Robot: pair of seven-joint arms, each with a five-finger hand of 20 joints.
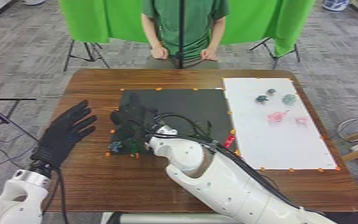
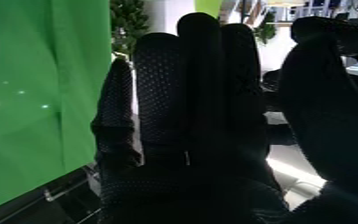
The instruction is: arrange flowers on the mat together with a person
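Fingers (image 2: pixel 224 75) stand straight on the right hand (image 1: pixel 133 120), which lies over the 9 o'clock side of the black mat (image 1: pixel 182 97), gripping nothing that can be made out. To do this step well, which I take to be settling the blue flower (image 1: pixel 115 147), the hand should keep low and level, ease the stem flat with loose fingertips, then rise straight up before swinging away, so that neither glove nor cables (image 1: pixel 191 123) drag the bloom. That flower sits at the mat's 7 o'clock corner; its bloom seems to face about 8 o'clock, with dark greenery (image 1: pixel 136 145) towards 3, so its long axis probably runs between those two, though the true stem line I cannot tell. A slim red tag on the right arm's cabling shows at the mat's 4 o'clock edge, lengthwise from 1 to 7 o'clock. Farther out, towards 2 o'clock, the white mat (image 1: pixel 286 147) holds a pink flower (image 1: pixel 277 116) and small bluish flowers (image 1: pixel 262 99); which way these point is unclear. Above the tabletop (image 1: pixel 158 187), off the black mat's 9 o'clock side, the left hand (image 1: pixel 62 135) is spread and unladen, fingers towards 1.
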